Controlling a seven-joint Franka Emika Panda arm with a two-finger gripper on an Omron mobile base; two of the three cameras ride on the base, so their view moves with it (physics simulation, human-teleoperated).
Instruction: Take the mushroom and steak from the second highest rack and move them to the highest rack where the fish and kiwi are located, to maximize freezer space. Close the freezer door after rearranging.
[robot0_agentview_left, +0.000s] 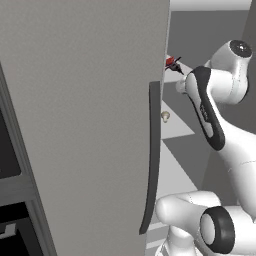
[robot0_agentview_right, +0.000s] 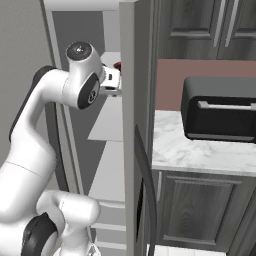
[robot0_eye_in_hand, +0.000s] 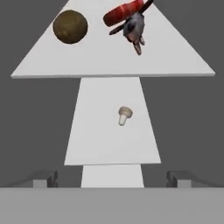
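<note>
Freezer interior with the arm reaching in. The gripper (robot0_eye_in_hand: 112, 180) stands with its jaws spread wide, one dark fingertip (robot0_eye_in_hand: 43, 179) at each side of the hand view's lower edge, and nothing held between them. The highest rack (robot0_eye_in_hand: 175, 52) carries a round brown kiwi (robot0_eye_in_hand: 70, 27) at its left, and the red steak (robot0_eye_in_hand: 122, 13) lying against the dark, spiky fish (robot0_eye_in_hand: 134, 29) toward its right. On the second highest rack (robot0_eye_in_hand: 96, 140), the next shelf down, the tan mushroom (robot0_eye_in_hand: 124, 115) lies alone near the middle, well apart from the gripper. In the left base view the steak (robot0_agentview_left: 170, 61) shows just past the edge of the freezer door (robot0_agentview_left: 90, 125), which stands open, its long dark curved handle (robot0_agentview_left: 152, 160) facing the camera; the mushroom (robot0_agentview_left: 165, 116) sits on the shelf below. In the right base view a black toaster oven (robot0_agentview_right: 220, 110) rests on the marble worktop (robot0_agentview_right: 190, 150) beside the freezer.
</note>
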